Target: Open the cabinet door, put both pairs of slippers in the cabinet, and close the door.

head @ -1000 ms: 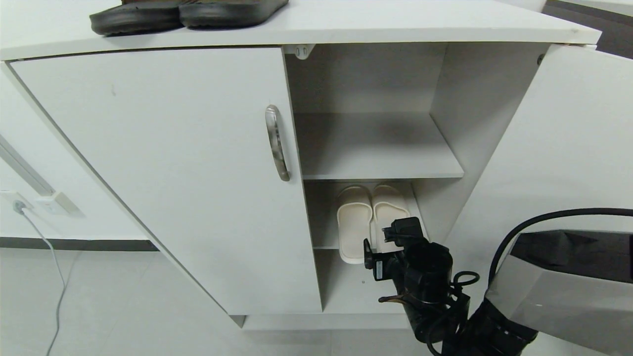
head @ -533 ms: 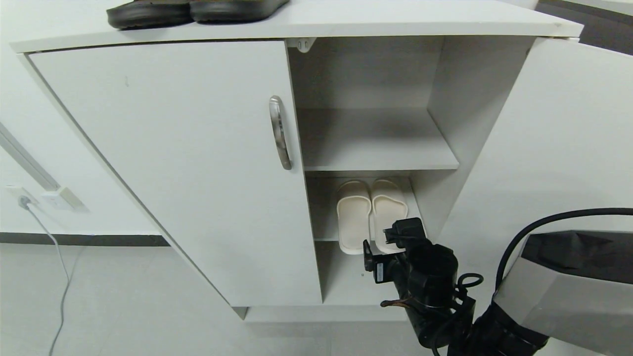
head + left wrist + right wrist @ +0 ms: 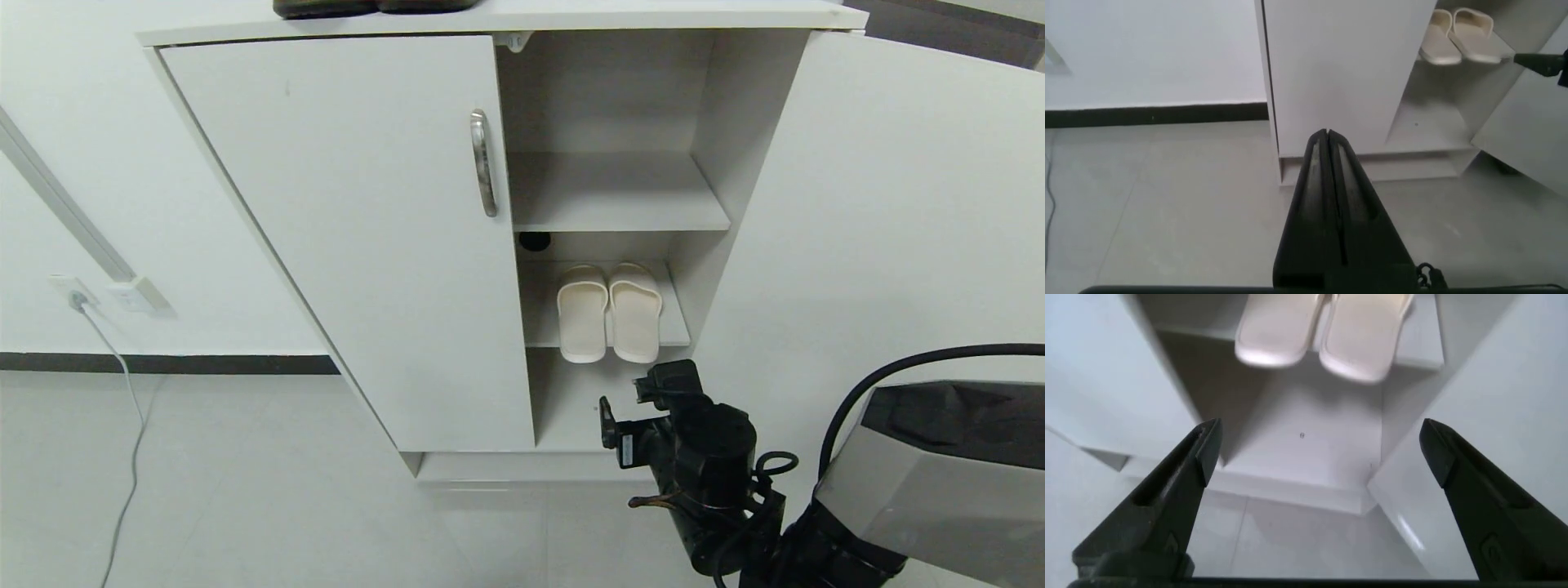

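Two pairs of slippers, one inside the cabinet and one on top

Two doors belong to the white cabinet. The left door is closed and carries one metal handle. The right door stands wide open.

Behind the open door I count two shelves and one bottom board. The upper shelf is bare. On the lower shelf lies one pair of cream slippers. These two slippers are side by side and touch each other, and their front ends reach a little over the shelf edge.

The second pair, two dark slippers, sits on the cabinet top above the closed door.

The right gripper hangs low in front of the open compartment, below the cream slippers. Its jaws are wide apart and hold nothing.

The left gripper is above the floor, well apart from the cabinet. Its jaws are pressed together with nothing between them.

One wall socket with one cable is on the wall to the left of the cabinet.
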### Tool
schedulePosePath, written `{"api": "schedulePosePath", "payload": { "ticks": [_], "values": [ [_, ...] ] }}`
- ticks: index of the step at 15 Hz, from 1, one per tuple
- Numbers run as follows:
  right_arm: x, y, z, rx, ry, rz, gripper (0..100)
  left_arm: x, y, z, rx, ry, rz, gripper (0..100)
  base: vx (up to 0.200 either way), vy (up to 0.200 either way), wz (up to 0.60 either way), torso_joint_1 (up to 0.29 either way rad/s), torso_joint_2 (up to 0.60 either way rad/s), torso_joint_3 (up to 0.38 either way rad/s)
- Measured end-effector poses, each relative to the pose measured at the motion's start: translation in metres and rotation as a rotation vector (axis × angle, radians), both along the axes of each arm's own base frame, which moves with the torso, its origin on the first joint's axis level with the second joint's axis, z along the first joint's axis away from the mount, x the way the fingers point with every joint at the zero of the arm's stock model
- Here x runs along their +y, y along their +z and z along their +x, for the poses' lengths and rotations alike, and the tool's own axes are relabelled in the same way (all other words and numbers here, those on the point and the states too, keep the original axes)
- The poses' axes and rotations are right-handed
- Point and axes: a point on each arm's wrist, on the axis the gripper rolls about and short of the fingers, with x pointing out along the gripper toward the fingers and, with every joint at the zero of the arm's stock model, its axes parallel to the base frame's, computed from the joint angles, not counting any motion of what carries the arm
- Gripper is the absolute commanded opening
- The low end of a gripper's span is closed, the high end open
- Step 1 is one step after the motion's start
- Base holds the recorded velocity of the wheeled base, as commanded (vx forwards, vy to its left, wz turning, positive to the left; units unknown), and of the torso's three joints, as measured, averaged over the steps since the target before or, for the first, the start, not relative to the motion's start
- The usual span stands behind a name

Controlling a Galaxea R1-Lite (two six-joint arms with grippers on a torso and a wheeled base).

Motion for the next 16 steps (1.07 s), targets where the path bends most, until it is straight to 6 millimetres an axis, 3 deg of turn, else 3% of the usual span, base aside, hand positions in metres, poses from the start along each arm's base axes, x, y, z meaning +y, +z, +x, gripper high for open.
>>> {"api": "schedulePosePath", "payload": {
  "ticks": [16],
  "values": [
    [0.0002,0.0009,0.0009,-0.005,-0.001,-0.004,100,0.0,0.0,0.0,0.0,-0.002,0.004,0,0.0,0.0,0.0,0.001,0.0,0.027]
  ]
}}
